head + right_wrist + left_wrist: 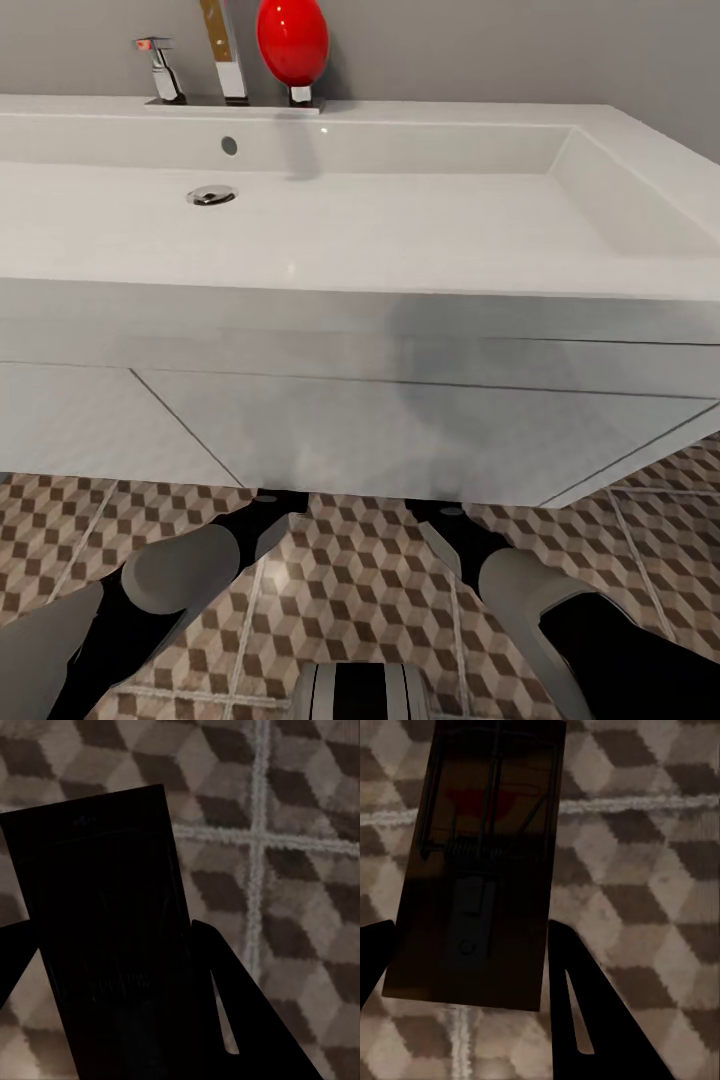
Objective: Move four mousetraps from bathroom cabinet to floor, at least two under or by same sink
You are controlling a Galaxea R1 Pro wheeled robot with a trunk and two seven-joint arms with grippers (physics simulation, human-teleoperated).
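Head view: my arms reach beneath the white sink w/ chrome taps. My left gripper is clamped on a mousetrap above the bathroom floor. My right gripper grips a dark plate, prob. another mousetrap.

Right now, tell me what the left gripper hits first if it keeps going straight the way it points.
Probably the bathroom floor. The left gripper points at the cube-pattern tiles with a mousetrap between its fingers, so the trap's far end would likely touch first. How far off the tiles are is unclear.
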